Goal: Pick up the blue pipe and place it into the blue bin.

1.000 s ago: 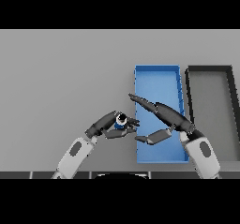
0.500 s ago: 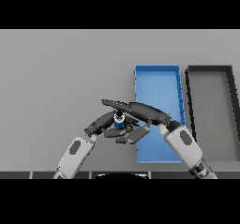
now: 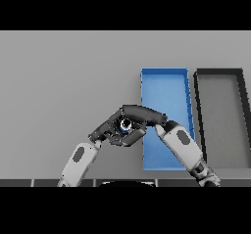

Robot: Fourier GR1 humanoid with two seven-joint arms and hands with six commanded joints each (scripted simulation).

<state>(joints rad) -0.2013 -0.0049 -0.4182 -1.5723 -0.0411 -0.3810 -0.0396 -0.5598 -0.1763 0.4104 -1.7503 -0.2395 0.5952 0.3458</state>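
Presently crowding the blue pipe (image 3: pixel 125 125) above the tabletop (image 3: pixel 63 81) just left of the blue bin (image 3: pixel 164 88), right robot hand (image 3: pixel 139 114) curling over it, left robot hand (image 3: pixel 109 130) touching it; colliding fingers probably risking knocking it loose.

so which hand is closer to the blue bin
Right. The right hand sits just off the blue bin's left wall, curled round the blue pipe; the left hand lies farther left.

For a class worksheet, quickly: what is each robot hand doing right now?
Left robot hand: beside the blue pipe, touching it above the tabletop; whether its fingers grip cannot be told.
Right robot hand: fingers curled round the blue pipe, left of the blue bin.
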